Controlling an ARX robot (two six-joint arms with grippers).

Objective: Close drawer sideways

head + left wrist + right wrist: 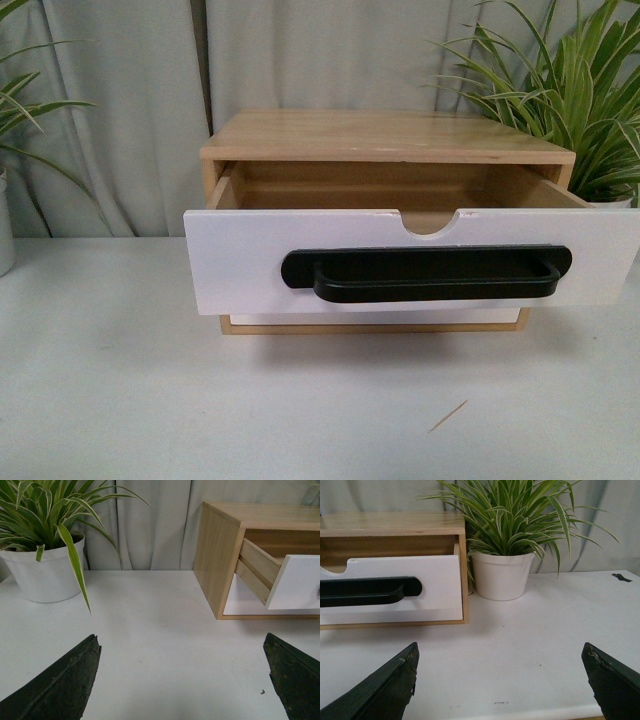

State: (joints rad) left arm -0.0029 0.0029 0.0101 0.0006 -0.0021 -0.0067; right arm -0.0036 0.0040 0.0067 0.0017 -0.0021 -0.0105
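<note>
Only the front view looks into the drawer (250, 260), pulled out of its cabinet (390, 135) on the table (150, 400); the left wrist view shows its wooden side. Left jaws and right jaws are spread wide, empty, the drawer well ahead between them.

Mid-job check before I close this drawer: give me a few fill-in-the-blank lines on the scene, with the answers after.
1. The drawer is pulled ___ of the wooden cabinet.
2. Its bar handle is coloured ___.
3. The left claw and the right claw are both ___ and hold nothing.
4. The plant pot beside the cabinet is coloured ___.

Missing words: out; black; open; white.
</note>
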